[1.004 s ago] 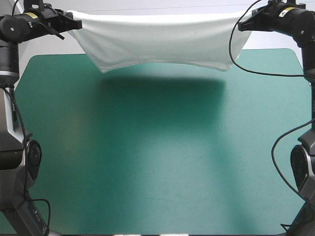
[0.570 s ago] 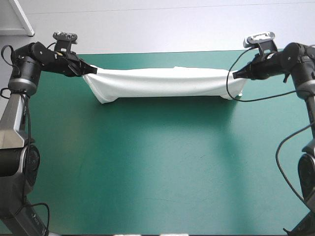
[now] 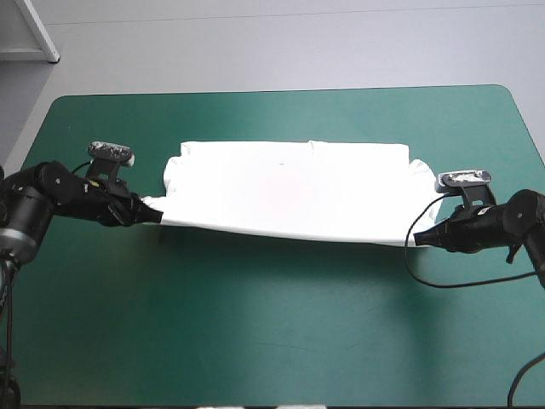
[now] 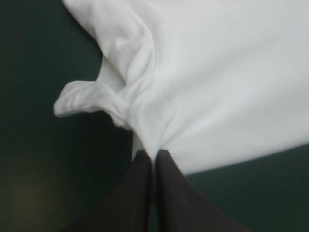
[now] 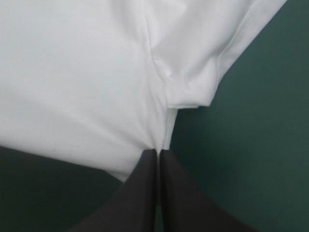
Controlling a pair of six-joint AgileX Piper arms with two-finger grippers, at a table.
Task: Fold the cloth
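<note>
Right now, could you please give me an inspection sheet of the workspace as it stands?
Surface: teal-green cover, bare around the garment, no marks that matter.
Job's things: white T-shirt, spread wide across the middle; far part lies on the cover, near edge is stretched between the two claws and seems slightly raised, with a shadow under it; a sleeve is bunched at each end.
Clutter: nothing seen.
Grippers: left claw is shut on the T-shirt's near left corner; right claw is shut on its near right corner; both are low over the cover.
Cables: nothing seen besides the robot's own.
Surroundings: pale floor beyond the table, with a white frame at the far left.
</note>
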